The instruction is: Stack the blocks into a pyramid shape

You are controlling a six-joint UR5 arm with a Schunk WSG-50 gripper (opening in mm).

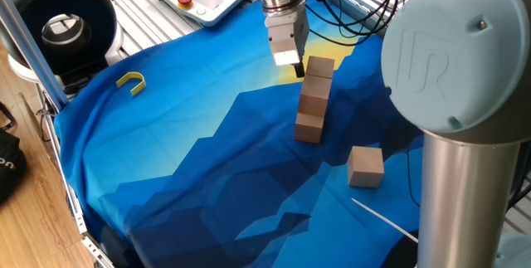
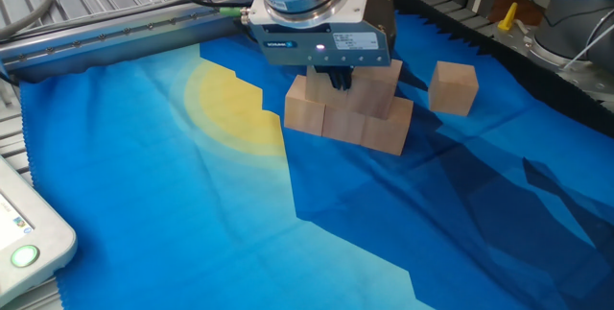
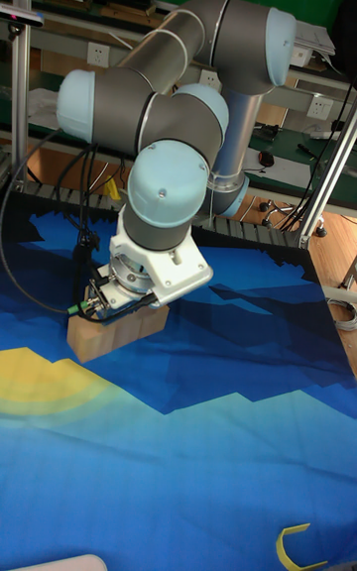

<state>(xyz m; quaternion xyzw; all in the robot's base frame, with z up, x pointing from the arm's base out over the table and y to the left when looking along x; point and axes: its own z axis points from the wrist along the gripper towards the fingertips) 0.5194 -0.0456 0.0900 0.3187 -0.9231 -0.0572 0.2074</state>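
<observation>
blue cloth [image 1: 182,160] over the table, yellow patch [image 2: 230,108] at 10 o'clock in the other fixed view. arm [image 3: 178,115] bent low over the cloth. stack [image 2: 350,108] near centre of the other fixed view: row of blocks touching side by side, more on top, partly hidden by the wrist; exact count unclear. gripper [image 2: 339,82] pointing down, fingertips right at the stack's upper level; spread of the fingers cannot be told, though tips in view beside the upper blocks. lone block [image 2: 453,88] at 3 o'clock of the stack, apart, flat on the cloth. small yellow u-piece [image 1: 131,82] at 9 o'clock in one fixed view, well apart.
</observation>
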